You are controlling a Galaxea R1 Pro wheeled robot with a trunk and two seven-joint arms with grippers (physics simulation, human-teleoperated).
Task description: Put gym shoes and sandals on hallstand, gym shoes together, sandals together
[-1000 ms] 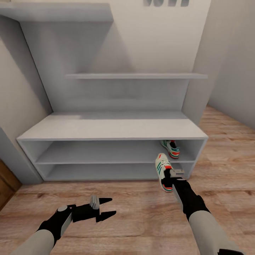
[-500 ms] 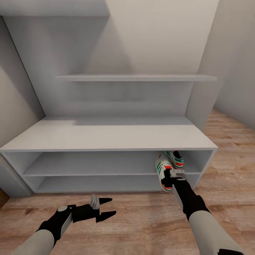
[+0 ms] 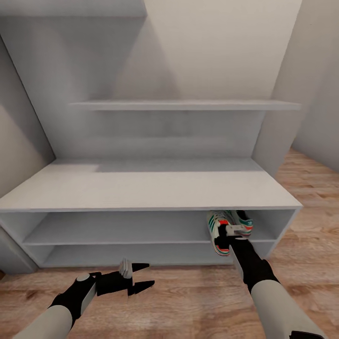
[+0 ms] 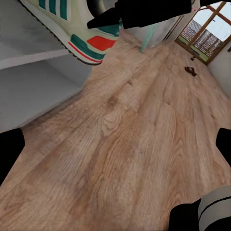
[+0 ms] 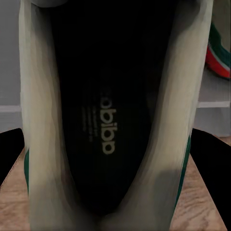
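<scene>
In the head view, the hallstand is standing against the wall, its pale top board bare and two open tiers showing beneath. The right gripper is clamping a gym shoe by its heel end, holding it toe-forward at the front edge of the upper tier near the unit's right end, off the corridor floor. The second gym shoe is sitting on that same upper tier just behind and to the right of the held one, partly hidden by it and by the top board. The left gripper is hovering low over the floor in front of the rack's lower tier, its two fingers spread apart and holding nothing. In the left wrist view, the wood-grain planks are stretching away toward a bright window, the held gym shoe is showing its green stripes and red-orange heel patch beside the shelf edge, and a small dark object, too far to identify, is lying on the floor. In the right wrist view, the held shoe's dark insole is facing the camera, with the cream sides around it and the other shoe's green and red edge showing on the shelf beyond.
</scene>
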